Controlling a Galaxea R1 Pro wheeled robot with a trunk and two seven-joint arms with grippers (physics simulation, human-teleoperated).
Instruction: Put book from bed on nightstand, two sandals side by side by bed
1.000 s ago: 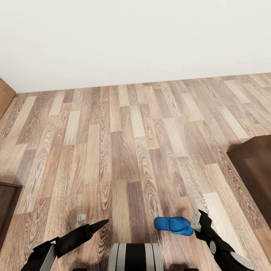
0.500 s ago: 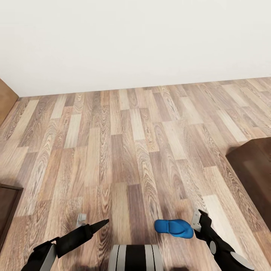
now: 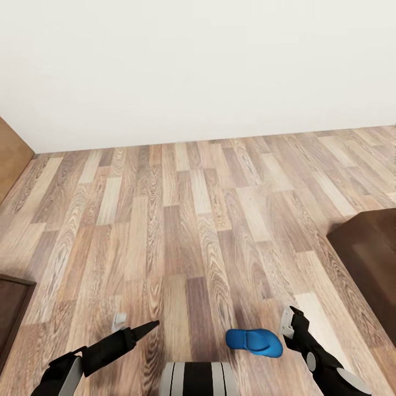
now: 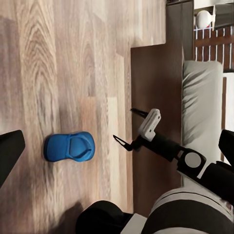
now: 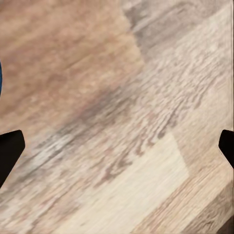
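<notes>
Wood floor (image 3: 181, 220), sandal (image 3: 254, 341) near bed (image 3: 369, 258)

Both arms are reaching forward, held low. Left tool (image 3: 135, 325) is standing open, fingers spread; right tool (image 3: 291, 320) is likewise open, empty.

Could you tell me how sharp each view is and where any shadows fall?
Head view: crisp, a soft dark shadow on the wood-plank floor beside the bright blue flat sandal. Left wrist view: sharp, a faint shadow by that sandal. Right wrist view: wood grain blurred, very close.
</notes>
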